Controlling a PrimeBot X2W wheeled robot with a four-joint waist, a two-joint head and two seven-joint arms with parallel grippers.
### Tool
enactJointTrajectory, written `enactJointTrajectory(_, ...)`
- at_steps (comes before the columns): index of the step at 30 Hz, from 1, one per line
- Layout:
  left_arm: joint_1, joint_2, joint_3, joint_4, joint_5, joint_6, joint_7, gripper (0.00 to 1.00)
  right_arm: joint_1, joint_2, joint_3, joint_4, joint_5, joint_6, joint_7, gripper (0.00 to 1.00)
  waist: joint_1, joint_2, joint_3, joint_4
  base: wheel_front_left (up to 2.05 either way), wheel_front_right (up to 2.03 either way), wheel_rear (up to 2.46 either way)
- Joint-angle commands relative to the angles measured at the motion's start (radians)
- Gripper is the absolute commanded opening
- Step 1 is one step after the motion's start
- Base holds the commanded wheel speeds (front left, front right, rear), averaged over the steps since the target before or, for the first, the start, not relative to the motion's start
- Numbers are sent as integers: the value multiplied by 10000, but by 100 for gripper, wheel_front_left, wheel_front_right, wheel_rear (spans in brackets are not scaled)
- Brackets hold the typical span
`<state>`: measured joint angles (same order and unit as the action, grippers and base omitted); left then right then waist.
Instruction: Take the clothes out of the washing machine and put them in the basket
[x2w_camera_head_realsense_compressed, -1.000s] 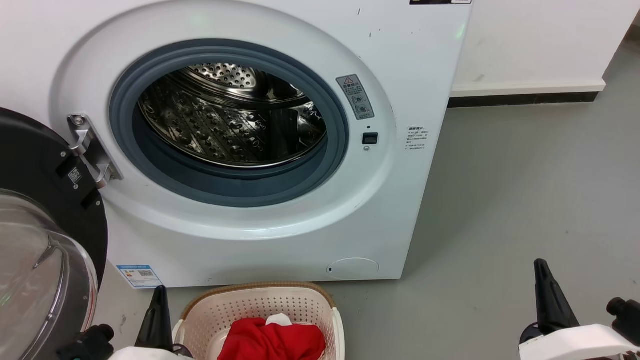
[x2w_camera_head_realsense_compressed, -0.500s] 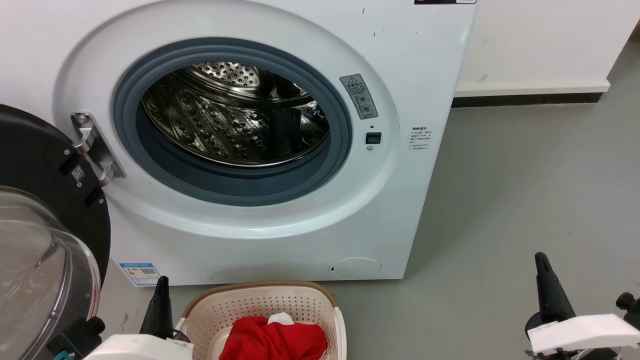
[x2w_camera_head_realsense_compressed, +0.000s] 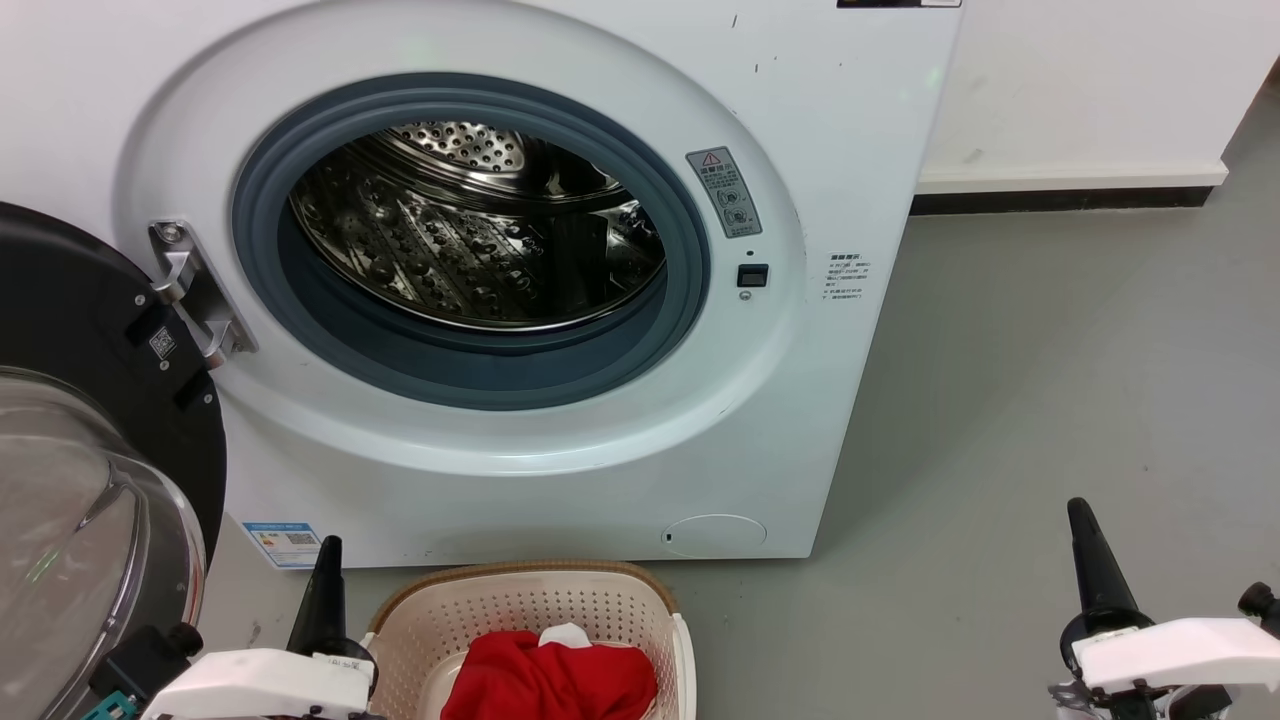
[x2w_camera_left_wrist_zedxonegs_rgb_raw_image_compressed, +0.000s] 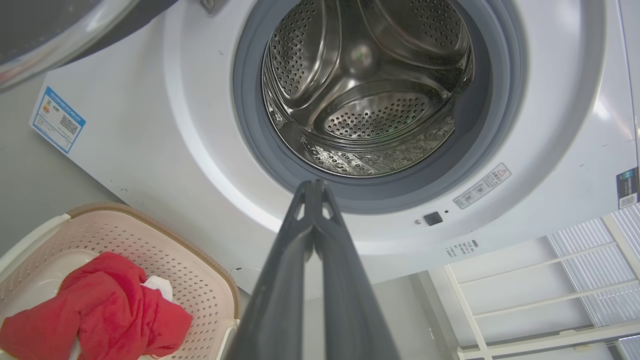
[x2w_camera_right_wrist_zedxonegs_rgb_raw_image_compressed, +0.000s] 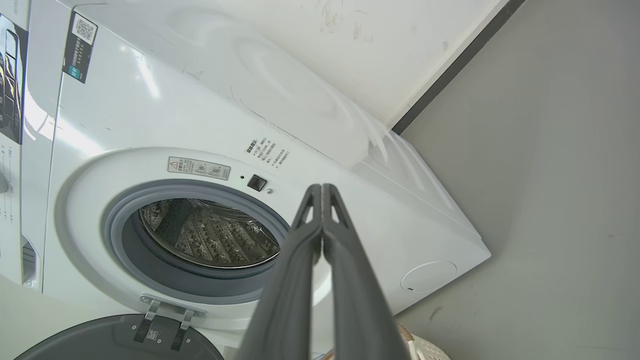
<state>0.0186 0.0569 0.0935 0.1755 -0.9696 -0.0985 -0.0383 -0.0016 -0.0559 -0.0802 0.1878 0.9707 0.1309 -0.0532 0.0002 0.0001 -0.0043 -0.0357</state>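
In the basket (x2w_camera_head_realsense_compressed: 520, 610), toward its near end and clear of the brown far rim, the clothes (x2w_camera_head_realsense_compressed: 548, 682) lie as one crumpled red heap with a scrap of white trim on top; whether it is one garment or two cannot be told from the folds. The basket stands on the grey floor (x2w_camera_head_realsense_compressed: 1050, 350), just in front of the lower front edge of the washing machine (x2w_camera_head_realsense_compressed: 830, 150). Above it the porthole is open, the door (x2w_camera_head_realsense_compressed: 70, 330) is swung out to the left, and the steel drum (x2w_camera_head_realsense_compressed: 470, 250) shows bare perforated metal with no red in it. The left gripper (x2w_camera_left_wrist_zedxonegs_rgb_raw_image_compressed: 314, 187) hangs beside the basket's left edge, fingers pressed together on nothing and pointing at the porthole. The right gripper (x2w_camera_right_wrist_zedxonegs_rgb_raw_image_compressed: 321, 189) is well apart over bare floor, likewise pressed together and holding nothing. The unloading looks finished or close to it. The next move would call for a look into the drum's hidden near bottom, with fingers spread before any reach over the grey seal.
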Motion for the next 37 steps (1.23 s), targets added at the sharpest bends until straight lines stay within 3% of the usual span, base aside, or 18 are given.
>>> enactJointTrajectory(1, -240, 21, 32, -33, -351, -67, 77, 0, -325, -66, -18, -51, 389, 1, 73, 0, -1, -1, 2, 10, 0, 0, 0)
enactJointTrajectory(37, -913, -33, 150, 401, -3934, -235, 948, 0, -804, -59, -140, 318, 4011, 0, 979, 0, -1, -1, 39, 189, 0, 0, 0)
